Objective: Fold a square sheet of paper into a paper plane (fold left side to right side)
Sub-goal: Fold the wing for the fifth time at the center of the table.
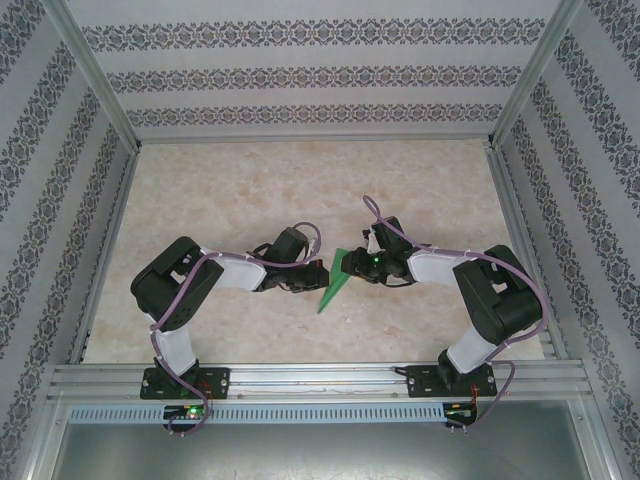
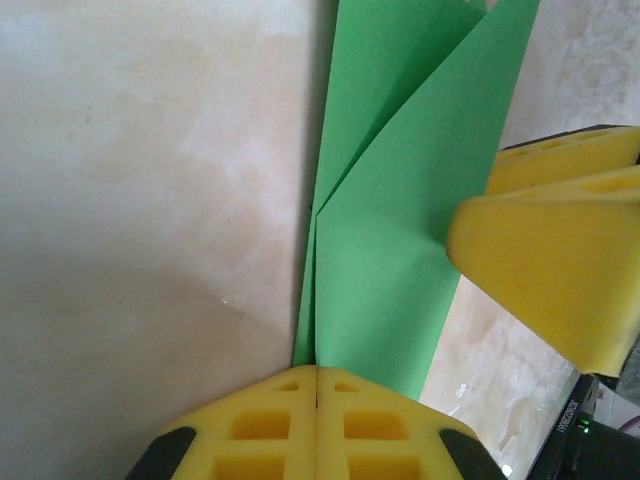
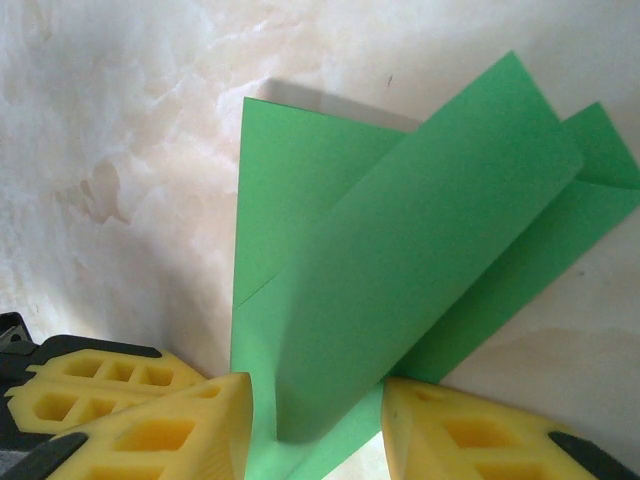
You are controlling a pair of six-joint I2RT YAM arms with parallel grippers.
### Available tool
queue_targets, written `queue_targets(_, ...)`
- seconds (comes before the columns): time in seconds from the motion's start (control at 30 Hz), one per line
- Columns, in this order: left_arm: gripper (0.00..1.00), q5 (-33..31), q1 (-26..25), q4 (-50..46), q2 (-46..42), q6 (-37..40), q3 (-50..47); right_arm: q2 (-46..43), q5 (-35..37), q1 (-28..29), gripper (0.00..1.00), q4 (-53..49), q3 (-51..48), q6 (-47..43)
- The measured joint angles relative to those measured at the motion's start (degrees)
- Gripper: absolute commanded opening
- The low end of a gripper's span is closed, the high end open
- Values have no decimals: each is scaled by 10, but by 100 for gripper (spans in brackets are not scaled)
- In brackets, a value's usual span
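The green paper (image 1: 336, 283) lies on the tabletop (image 1: 250, 190), its tip pinned under the closed left fingers (image 2: 270, 425). A raised flap stands between the half-open right fingers (image 3: 450, 430), seemingly ungripped. The flap may spring back or be creased askew.

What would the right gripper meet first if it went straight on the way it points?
The raised, curled flap of the green paper: it stands between the parted fingers of the right gripper, so likely met at once, before the table.
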Motion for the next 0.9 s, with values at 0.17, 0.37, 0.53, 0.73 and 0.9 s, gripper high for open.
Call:
queue_targets(0.17, 1, 0, 0, -1, 1, 1, 1, -3, 0, 0, 40, 1, -2, 0)
queue_targets(0.37, 0, -1, 0, -5, 3, 1, 3, -12, -3, -2, 39, 22, -18, 3)
queue_targets(0.53, 0, -1, 0, -11, 5, 1, 7, -18, -7, -9, 36, 32, -27, 6)
queue_targets(0.73, 0, -1, 0, -13, 5, 1, 8, -30, -9, -13, 35, 35, -31, 14)
queue_targets(0.9, 0, -1, 0, -14, 5, 1, 8, -56, -11, -13, 33, 33, -37, 15)
